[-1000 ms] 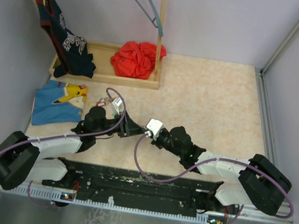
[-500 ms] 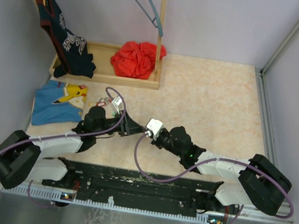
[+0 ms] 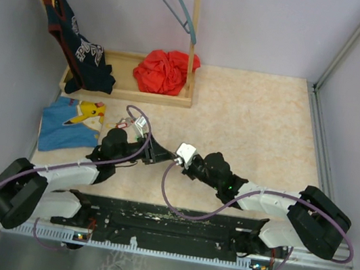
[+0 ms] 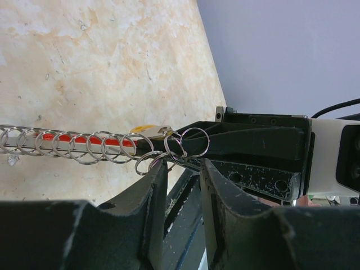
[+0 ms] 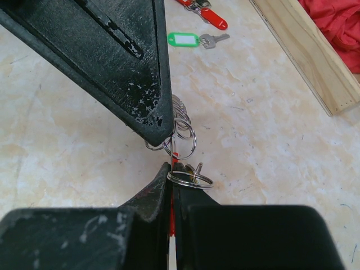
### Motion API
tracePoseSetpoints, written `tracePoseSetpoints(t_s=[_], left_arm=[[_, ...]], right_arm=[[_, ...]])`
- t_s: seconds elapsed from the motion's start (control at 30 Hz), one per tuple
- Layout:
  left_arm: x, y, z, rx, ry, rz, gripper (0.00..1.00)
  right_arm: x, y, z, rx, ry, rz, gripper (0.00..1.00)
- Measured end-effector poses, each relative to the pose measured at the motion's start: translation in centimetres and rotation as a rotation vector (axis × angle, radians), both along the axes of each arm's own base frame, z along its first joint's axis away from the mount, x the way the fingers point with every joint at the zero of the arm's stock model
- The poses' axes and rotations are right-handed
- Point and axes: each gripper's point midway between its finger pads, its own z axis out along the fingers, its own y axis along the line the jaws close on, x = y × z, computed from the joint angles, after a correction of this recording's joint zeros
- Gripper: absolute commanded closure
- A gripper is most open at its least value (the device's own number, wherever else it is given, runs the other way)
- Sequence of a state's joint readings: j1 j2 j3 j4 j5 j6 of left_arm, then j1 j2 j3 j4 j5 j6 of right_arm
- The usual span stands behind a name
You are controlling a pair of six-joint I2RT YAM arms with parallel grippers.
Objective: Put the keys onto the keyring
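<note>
Pinching the keyring [image 4: 67, 139]: right gripper [image 5: 172, 169], fingers pressed together on its red strip.
Split rings [image 5: 181, 134] bunch just past the tips, touching the left gripper [image 4: 181, 166], its fingers part-spread; green-tagged key [image 5: 191, 39] and red-tagged key [image 5: 209, 16] lie farther off on the table [image 5: 270, 140].

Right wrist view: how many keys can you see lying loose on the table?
2. A green-tagged key lies near the top, and a red-tagged key is just beyond it, partly cut off by the frame edge. Others may be hidden or out of frame.
</note>
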State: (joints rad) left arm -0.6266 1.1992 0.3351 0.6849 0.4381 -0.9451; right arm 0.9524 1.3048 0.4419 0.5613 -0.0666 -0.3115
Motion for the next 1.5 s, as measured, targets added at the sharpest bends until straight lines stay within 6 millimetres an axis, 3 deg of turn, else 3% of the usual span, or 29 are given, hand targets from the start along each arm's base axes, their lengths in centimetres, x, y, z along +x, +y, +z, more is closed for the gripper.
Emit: tracePoseSetpoints(t_s=[0.33, 0.9, 1.07, 1.27, 1.5], left_arm=[[0.0, 0.1, -0.3, 0.009, 0.010, 0.009, 0.64], [0.1, 0.5, -0.4, -0.025, 0.045, 0.041, 0.65], [0.2, 0.4, -0.4, -0.035, 0.051, 0.043, 0.73], [0.2, 0.6, -0.5, -0.040, 0.059, 0.048, 0.95], [0.1, 0.8, -0.1, -0.037, 0.040, 0.047, 1.00]], right_arm=[[0.0, 0.0, 0.1, -0.025, -0.041, 0.019, 1.00], [0.9, -0.1, 1.1, -0.263, -0.323, 0.050, 1.00], [1.3, 0.2, 1.2, -0.318, -0.364, 0.047, 1.00], [1.5, -0.1, 1.0, -0.347, -0.373, 0.041, 1.00], [1.6, -0.1, 0.9, -0.339, -0.366, 0.026, 1.00]])
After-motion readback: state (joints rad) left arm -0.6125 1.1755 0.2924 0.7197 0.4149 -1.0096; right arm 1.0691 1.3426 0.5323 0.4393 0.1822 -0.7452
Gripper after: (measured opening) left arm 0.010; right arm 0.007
